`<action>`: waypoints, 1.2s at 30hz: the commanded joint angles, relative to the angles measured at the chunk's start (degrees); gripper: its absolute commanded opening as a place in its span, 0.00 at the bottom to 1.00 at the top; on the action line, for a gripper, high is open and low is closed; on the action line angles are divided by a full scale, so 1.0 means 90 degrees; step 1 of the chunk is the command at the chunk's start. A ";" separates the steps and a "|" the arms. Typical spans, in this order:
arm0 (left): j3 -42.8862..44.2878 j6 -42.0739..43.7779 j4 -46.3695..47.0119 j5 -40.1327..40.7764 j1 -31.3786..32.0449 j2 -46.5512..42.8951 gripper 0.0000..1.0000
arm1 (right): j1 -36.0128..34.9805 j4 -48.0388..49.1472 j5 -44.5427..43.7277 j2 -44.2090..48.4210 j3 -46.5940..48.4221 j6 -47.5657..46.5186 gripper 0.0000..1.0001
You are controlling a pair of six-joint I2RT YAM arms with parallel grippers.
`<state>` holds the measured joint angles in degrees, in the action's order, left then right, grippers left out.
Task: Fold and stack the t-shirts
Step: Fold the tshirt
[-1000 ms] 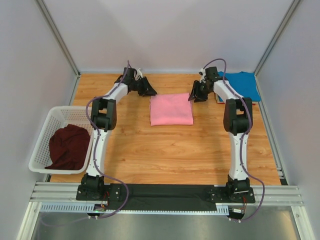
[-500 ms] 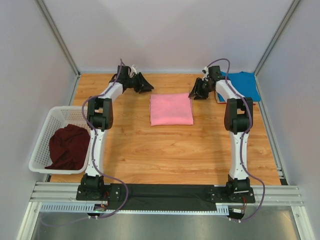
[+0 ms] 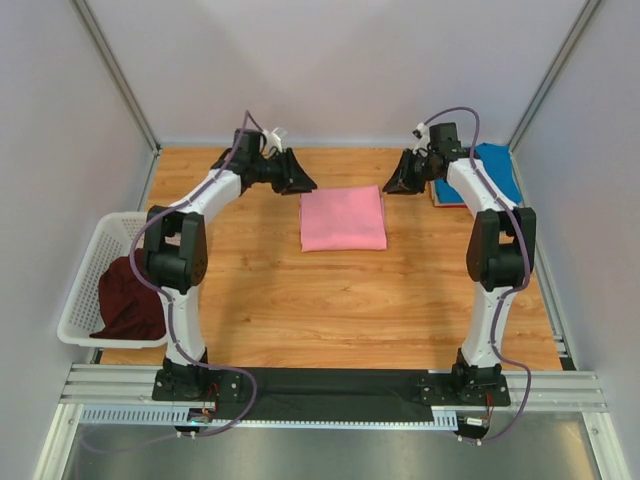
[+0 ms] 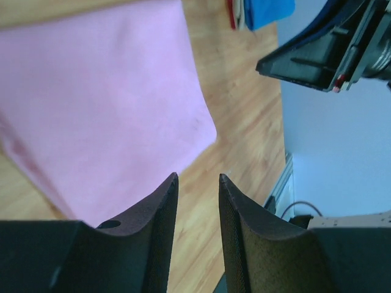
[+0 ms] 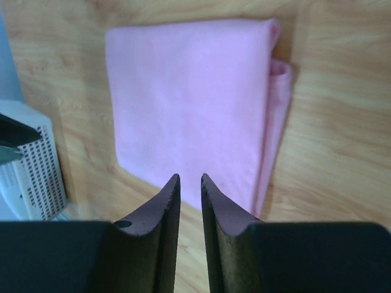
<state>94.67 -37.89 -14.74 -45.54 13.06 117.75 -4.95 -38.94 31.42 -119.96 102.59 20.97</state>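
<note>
A bright pink t-shirt [image 3: 343, 220] lies folded into a rectangle at the table's back middle; it also shows in the left wrist view [image 4: 98, 104] and the right wrist view [image 5: 189, 104]. My left gripper [image 3: 300, 181] hovers just off its back left corner, jaws a little apart and empty [image 4: 198, 178]. My right gripper [image 3: 393, 184] hovers just off its back right corner, jaws narrowly apart and empty [image 5: 190, 178]. A blue t-shirt [image 3: 497, 166] lies folded at the back right. A dark maroon t-shirt [image 3: 126, 300] lies bunched in the basket.
The white lattice basket [image 3: 88, 268] stands at the table's left edge, partly behind my left arm's elbow. Grey walls and metal frame posts close in the back and both sides. Bare wood lies in front of the pink shirt.
Both arms' elbows have swung outward, the left to the left and the right to the right. Both grippers stay near the pink shirt's back corners. The pink shirt has not moved.
</note>
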 commanded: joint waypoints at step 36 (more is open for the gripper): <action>-0.0684 0.0646 -0.1683 0.1514 0.0571 -0.0252 0.41 | -0.1247 0.1541 0.2114 -0.0059 -0.1593 0.1018 0.01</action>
<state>88.58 -31.03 -27.35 -34.48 18.83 118.15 -14.46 -31.11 47.11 -121.19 87.70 25.47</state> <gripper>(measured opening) 0.406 0.012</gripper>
